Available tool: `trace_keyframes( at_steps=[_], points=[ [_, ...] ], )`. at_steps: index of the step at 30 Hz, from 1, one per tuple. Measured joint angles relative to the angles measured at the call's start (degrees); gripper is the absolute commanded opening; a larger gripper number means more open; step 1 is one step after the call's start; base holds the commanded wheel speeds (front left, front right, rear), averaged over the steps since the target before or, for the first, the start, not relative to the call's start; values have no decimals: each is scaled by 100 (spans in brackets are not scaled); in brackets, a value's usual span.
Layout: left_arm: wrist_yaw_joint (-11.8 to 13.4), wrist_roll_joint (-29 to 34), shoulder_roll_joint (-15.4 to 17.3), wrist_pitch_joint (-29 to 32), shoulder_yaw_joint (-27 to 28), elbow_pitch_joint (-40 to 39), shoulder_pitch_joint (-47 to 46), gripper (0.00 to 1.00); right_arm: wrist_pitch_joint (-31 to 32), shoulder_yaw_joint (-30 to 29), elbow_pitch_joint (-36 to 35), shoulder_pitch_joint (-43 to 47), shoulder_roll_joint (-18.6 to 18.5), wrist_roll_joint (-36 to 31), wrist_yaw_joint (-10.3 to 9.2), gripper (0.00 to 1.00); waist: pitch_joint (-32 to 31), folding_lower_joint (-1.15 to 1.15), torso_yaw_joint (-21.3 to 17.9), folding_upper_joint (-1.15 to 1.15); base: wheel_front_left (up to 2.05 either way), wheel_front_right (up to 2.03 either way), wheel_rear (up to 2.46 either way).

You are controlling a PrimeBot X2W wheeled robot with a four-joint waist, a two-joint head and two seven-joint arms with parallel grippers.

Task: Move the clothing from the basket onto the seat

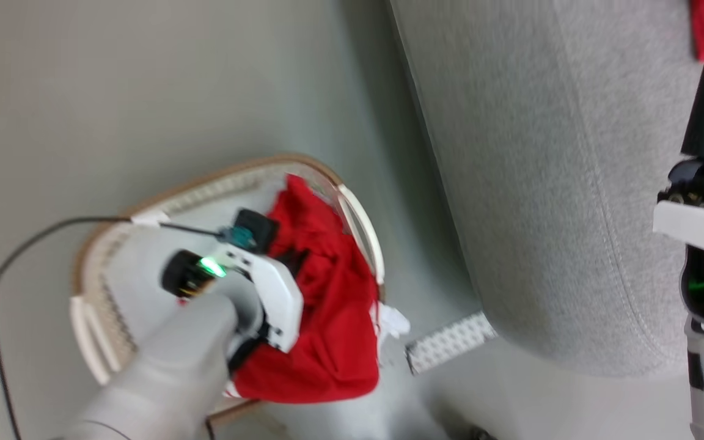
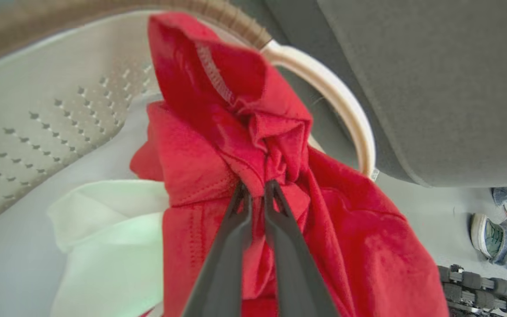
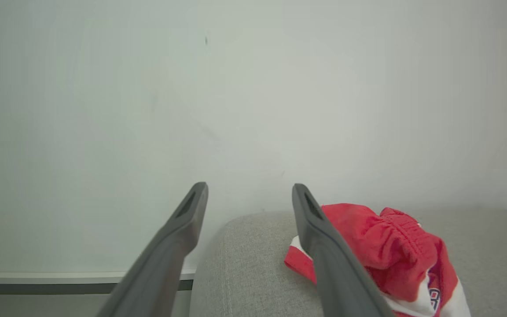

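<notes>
Left claw: the left claw is pressed together on a bunched fold of the red garment, down inside the basket.
Red garment: heaped in the basket, with part of it draped over the rim on the side nearest the sofa.
Right claw: the right claw is spread wide and holds nothing, well away from the basket, up over the sofa.
Other garment: a second red garment already lies on the sofa, well apart from the basket.
Step, as I read it: lifting the pinched garment out of the basket.
Doing it well: I'd go straight up until the hanging cloth clears the rim, and only then swing across. Go slowly, because the pinch holds only a small fold.
Risks: the draped part may snag the rim and tip the basket. The white cloth touching the red may drag along; I can't tell whether it is a separate piece.
</notes>
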Motion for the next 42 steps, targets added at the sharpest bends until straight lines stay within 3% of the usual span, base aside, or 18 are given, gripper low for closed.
trace_keyframes(
  at_steps=[7,16,28,42],
  points=[
    [0,-431,-398,-742,-390,-260,439,0,0,-16,376,530,-497,-243,0,100,-1077,-1,430,0,0,0,0],
    [0,-701,-525,-1024,-531,-833,848,0,0,-54,792,1225,-870,-55,0,100,-2609,-2,1042,0,0,0,0],
    [141,-333,-227,-1049,189,-2113,876,0,0,57,1025,2184,-984,198,0,100,-4179,-3,1876,0,0,0,0],
    [516,-272,122,-909,563,-2951,182,0,-1,722,1101,2438,-925,483,0,100,-4793,-2,2357,0,0,0,0]
  ],
)
